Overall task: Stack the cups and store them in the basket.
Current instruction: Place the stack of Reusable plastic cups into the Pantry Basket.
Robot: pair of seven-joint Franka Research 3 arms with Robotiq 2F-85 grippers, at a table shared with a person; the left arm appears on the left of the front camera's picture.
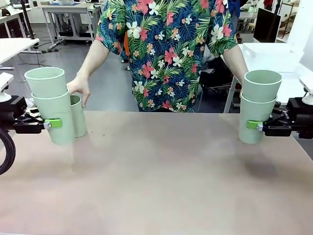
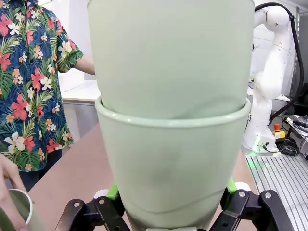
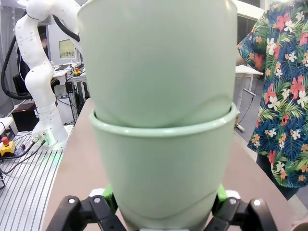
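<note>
I've got the left gripper (image 1: 53,123) clamped on the lower cup of the left stack (image 1: 53,105): two mint cups nested, upright. In the left wrist view the green pads (image 2: 113,190) press on both sides of that lower cup near its base. The right gripper (image 1: 255,125) is likewise closed on the lower cup of the right stack (image 1: 259,105), also two mint cups nested and upright. I read both stacks as held well above the table (image 1: 166,176), with shadows below them, one near the left edge and one near the right, well apart. A single cup (image 1: 78,116), mint too, stands on the table at the far side just behind the left stack and partly hidden by it; can't tell if they touch. The person's hand (image 1: 79,89) is at its rim, fingers hanging over the top, and the left wrist view has that hand and cup in its bottom left corner. The person, in a floral shirt (image 1: 166,54), stands at the far edge, about the middle
</note>
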